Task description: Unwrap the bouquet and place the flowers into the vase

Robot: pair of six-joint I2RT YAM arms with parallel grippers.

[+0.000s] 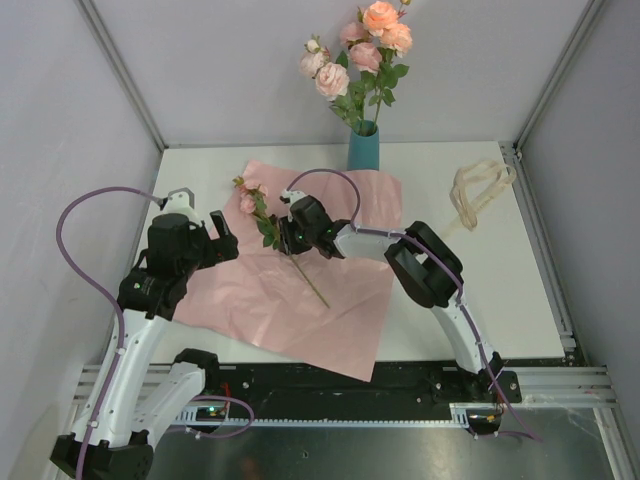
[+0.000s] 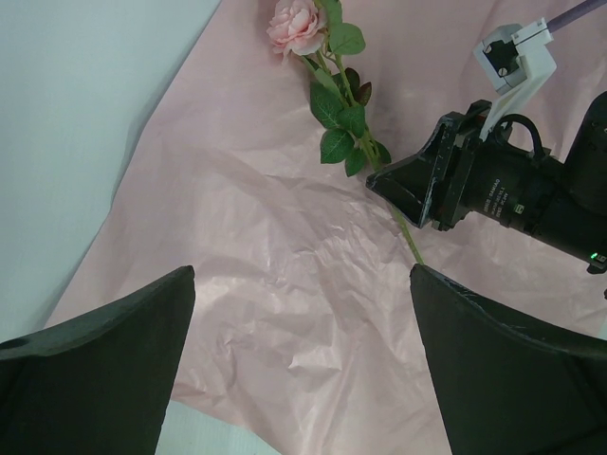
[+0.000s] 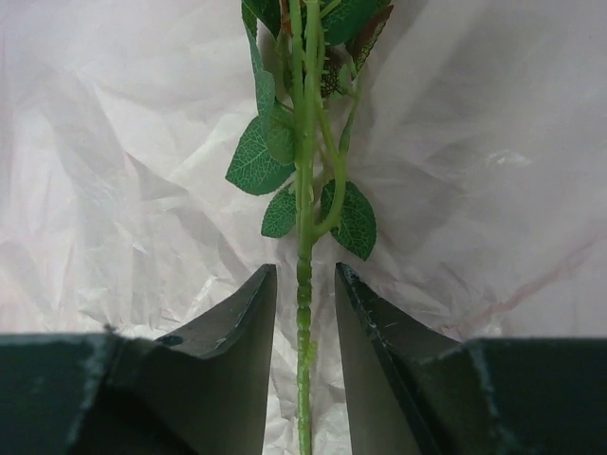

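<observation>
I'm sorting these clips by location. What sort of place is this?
Probably a robotics lab test cell, not a home or shop: plain grey wall panels in aluminium framing enclose a white table, with two robot arms bolted to a black base plate at its near edge.

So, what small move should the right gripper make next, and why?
Probably close the right gripper on the thin green stem of the pink rose lying on the crinkled pink paper sheet. Its fingers stand on both sides of the stem with small gaps, so closing should grip it.

Pink roses (image 1: pixel 365 45) in teal vase (image 1: pixel 363 150)
</observation>
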